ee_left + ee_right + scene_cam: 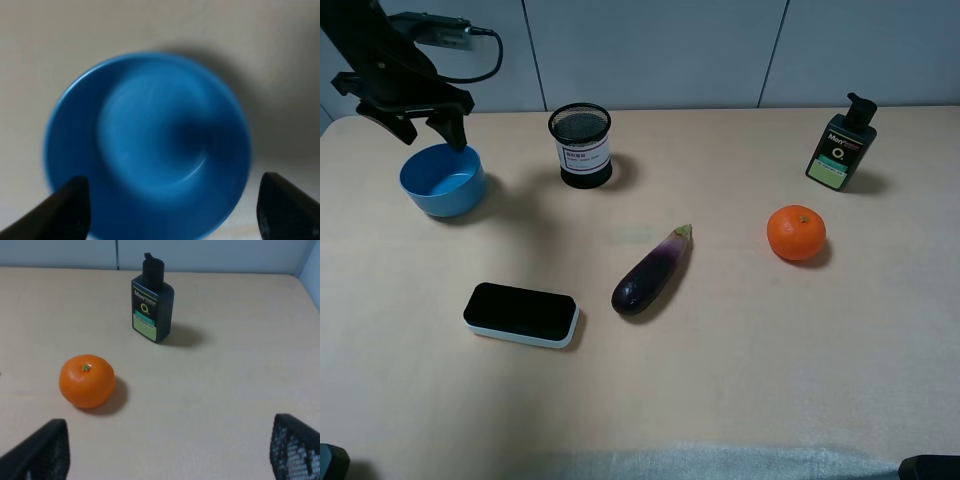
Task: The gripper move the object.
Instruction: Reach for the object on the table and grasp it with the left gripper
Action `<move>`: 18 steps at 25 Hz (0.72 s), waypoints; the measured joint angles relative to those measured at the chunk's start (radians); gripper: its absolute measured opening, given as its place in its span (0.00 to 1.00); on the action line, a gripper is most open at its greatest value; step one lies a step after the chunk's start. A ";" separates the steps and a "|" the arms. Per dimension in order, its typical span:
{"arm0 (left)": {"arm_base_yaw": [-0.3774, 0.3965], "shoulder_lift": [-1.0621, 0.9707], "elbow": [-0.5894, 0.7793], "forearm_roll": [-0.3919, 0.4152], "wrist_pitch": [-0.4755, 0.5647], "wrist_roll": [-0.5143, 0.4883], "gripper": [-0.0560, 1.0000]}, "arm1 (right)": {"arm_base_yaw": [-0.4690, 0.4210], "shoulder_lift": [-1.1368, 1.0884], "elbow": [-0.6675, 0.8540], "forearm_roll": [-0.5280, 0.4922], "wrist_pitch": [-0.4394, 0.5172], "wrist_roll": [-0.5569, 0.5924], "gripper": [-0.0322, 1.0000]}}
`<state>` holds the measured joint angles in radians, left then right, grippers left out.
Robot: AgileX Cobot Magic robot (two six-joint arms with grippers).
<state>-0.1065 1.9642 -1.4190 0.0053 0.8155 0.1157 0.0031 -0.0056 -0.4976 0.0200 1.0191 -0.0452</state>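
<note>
The blue bowl (442, 180) stands upright on the table at the far left. My left gripper (430, 128) hangs just above its far rim, jaws open and empty, with a black cable trailing behind the arm. In the left wrist view the bowl (150, 135) fills the picture, blurred, and the gripper (175, 212) has one fingertip on each side of its rim, with no touch that I can see. My right gripper (167, 455) is open and empty, high over bare table.
A black mesh pen cup (581, 145) stands to the right of the bowl. A black and white eraser (521, 314), an eggplant (652, 272), an orange (796, 232) and a dark pump bottle (841, 143) lie across the table. The orange (86, 380) and the bottle (152, 305) show in the right wrist view.
</note>
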 joint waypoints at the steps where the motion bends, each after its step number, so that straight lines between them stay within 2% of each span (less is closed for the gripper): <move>1: -0.012 0.017 -0.019 0.000 0.007 0.000 0.71 | 0.000 0.000 0.000 0.000 0.000 0.000 0.62; 9: -0.097 0.111 -0.075 -0.005 0.039 -0.003 0.71 | 0.000 0.000 0.000 0.000 0.000 0.000 0.62; 18: -0.111 0.119 -0.075 -0.005 0.059 -0.033 0.71 | 0.000 0.000 0.000 0.000 0.000 0.000 0.62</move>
<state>-0.2173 2.0828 -1.4938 0.0000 0.8749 0.0825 0.0031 -0.0056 -0.4976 0.0200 1.0191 -0.0452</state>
